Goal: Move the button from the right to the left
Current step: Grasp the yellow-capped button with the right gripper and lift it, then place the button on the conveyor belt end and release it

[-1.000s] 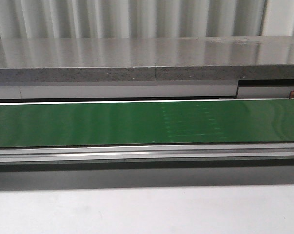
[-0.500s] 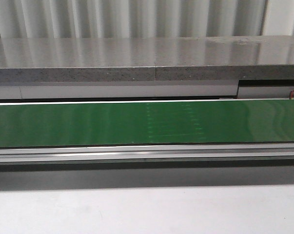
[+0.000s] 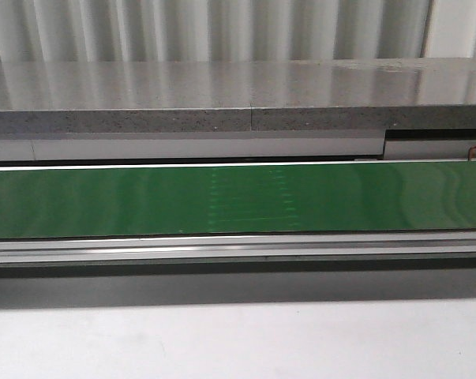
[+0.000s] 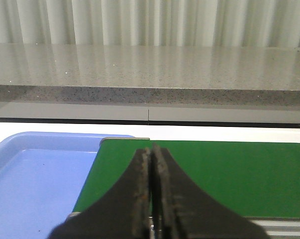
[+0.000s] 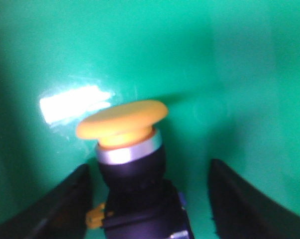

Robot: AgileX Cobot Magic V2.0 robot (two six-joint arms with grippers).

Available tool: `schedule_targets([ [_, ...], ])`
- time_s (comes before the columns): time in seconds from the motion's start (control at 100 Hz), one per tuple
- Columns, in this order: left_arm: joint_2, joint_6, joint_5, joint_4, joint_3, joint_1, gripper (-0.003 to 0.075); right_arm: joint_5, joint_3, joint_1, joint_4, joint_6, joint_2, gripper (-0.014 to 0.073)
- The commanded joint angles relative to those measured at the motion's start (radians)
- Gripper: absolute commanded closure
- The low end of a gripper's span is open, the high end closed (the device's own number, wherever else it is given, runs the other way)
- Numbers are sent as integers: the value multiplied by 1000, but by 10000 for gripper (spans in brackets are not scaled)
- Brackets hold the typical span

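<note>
The button (image 5: 132,164) shows only in the right wrist view. It has a yellow-orange cap, a silver ring and a black body, and it lies on the green belt (image 5: 229,59). My right gripper (image 5: 149,167) is open. One dark finger stands on each side of the button, and a gap shows on the right side. My left gripper (image 4: 150,148) is shut with nothing in it. It hangs over the end of the green belt (image 4: 239,174). The front view shows neither the grippers nor the button.
A blue tray (image 4: 35,184) sits beside the belt's end in the left wrist view. A grey stone counter (image 3: 238,95) runs behind the green belt (image 3: 103,201). A metal rail (image 3: 238,251) borders the belt's near side, with a white table (image 3: 238,339) in front.
Faint dotted marks on the belt in the front view have drifted to the left, so the belt surface is moving leftward. My right gripper has moved down and sideways and is starting to close.
</note>
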Motion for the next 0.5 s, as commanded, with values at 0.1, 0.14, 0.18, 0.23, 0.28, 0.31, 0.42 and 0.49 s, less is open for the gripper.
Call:
schedule_targets([
  [0.1,-35,-10,-86,-8,24,1,740,-32,-26,-6,6,-12,-41,352],
  [0.14,-35,-10,-86,-8,24,1,740,-30,-26,-6,7,-12,-54,356],
  [0.18,-35,-10,-86,-8,24,1,740,-27,-26,-6,7,-12,-67,356],
  [0.23,-35,-10,-86,-8,24,1,740,-23,-26,-6,11,-12,-97,356],
  [0.28,-35,-10,-86,-8,24,1,740,-13,-26,-6,20,-12,-131,356],
  [0.31,-35,-10,-86,-8,24,1,740,-2,-26,-6,26,-12,-152,356],
  [0.42,-35,-10,-86,-8,24,1,740,51,-26,5,79,-12,-242,356],
  [0.49,-35,-10,-86,-8,24,1,740,98,-26,25,110,-12,-288,356],
])
